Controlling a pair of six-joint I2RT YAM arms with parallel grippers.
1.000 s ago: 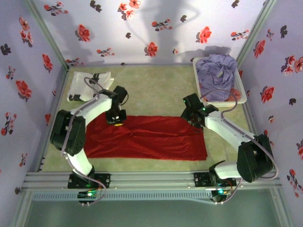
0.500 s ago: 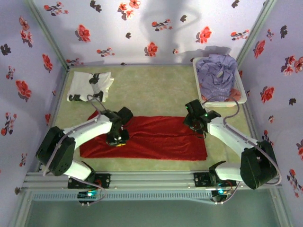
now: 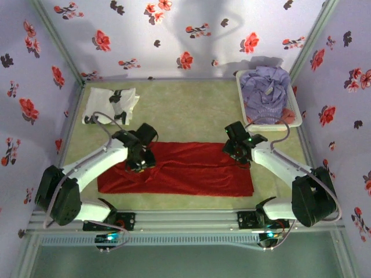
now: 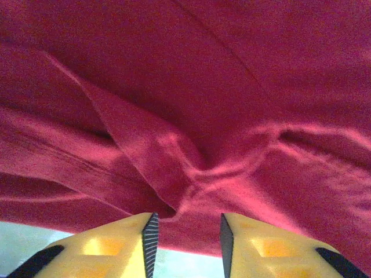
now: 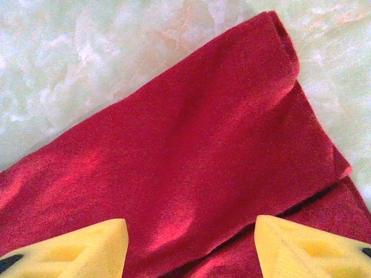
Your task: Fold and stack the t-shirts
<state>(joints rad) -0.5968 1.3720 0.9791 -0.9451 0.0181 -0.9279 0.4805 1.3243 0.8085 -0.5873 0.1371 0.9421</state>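
One shirt folded, one underway, more waiting

The white shirt (image 3: 110,104) lay folded at the far left; the red shirt (image 3: 185,171) lay in a long band near the arms, the left gripper (image 4: 185,225) and right gripper (image 5: 191,231) over it, jaws spread, holding nothing; the lavender shirt (image 3: 265,87) waited in the basket (image 3: 297,116).

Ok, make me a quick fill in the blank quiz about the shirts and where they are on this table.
1. The long shirt lying under the left gripper and the right gripper is ____ in colour.
2. The lavender shirt lies heaped in a white ____ at the far right.
3. The white shirt with black print sits folded at the far ____ corner of the table.
Missing words: red; basket; left.
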